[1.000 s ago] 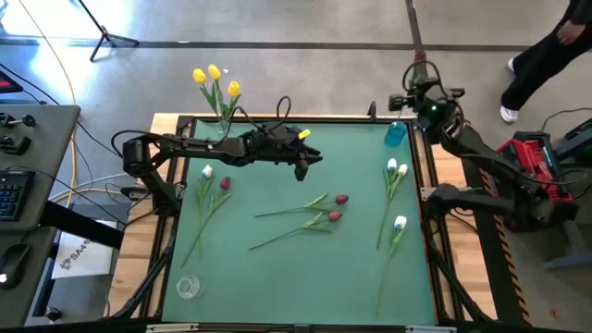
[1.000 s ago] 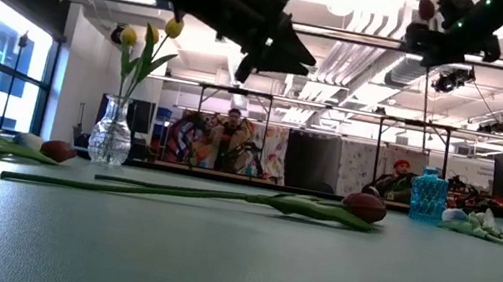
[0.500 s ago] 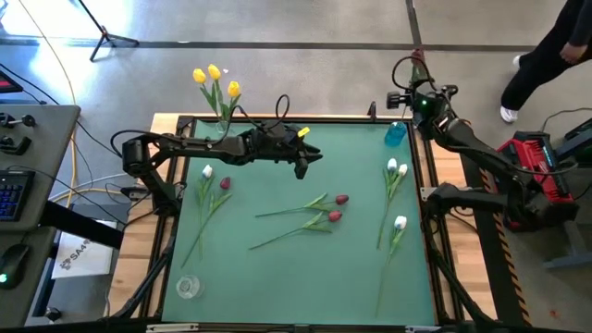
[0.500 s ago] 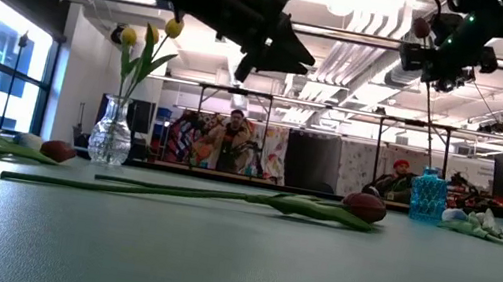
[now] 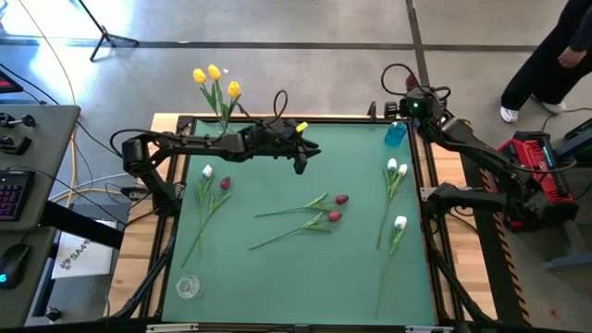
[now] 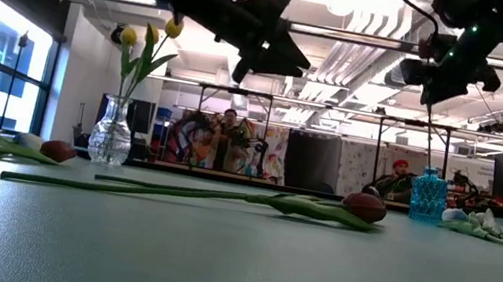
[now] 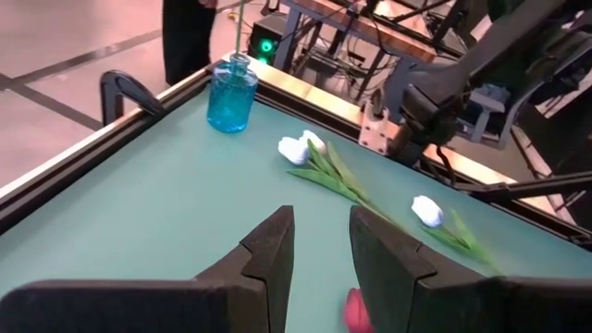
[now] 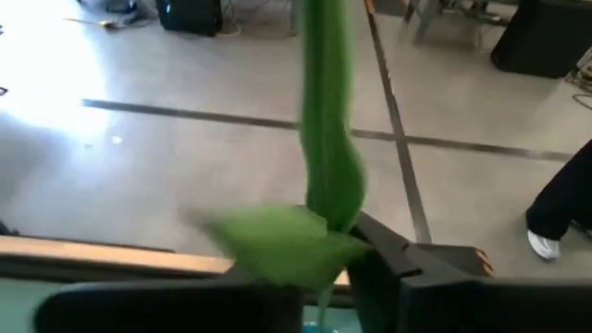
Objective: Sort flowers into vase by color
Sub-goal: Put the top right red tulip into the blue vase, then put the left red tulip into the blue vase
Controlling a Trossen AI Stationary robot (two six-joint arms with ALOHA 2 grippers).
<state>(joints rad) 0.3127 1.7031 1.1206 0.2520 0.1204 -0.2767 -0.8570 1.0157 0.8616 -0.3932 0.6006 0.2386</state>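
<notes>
My right gripper hangs over the blue vase at the table's far right corner, opening around a green flower stem. The stem's lower end reaches into the vase's neck; its red head shows above the gripper. My left gripper hovers open above the far middle of the table, touching nothing. Three yellow tulips stand in a clear vase at the far left. White tulips and dark red tulips lie flat on the mat. My right gripper is opening, with the stem between its two fingers, beside a green leaf, which hides the exact spot. The fingers lie across the stem. The flower stands roughly upright, its head above the gripper, and its lower end is in the blue vase's mouth.
A white tulip and a red one lie near the left edge, and three more white tulips lie on the right. A clear glass vase stands at the near left corner. A person walks beyond the far right corner.
My right gripper has moved down over the blue vase, carrying the flower with it, and is now opening around the stem. The person behind has stepped farther right.
</notes>
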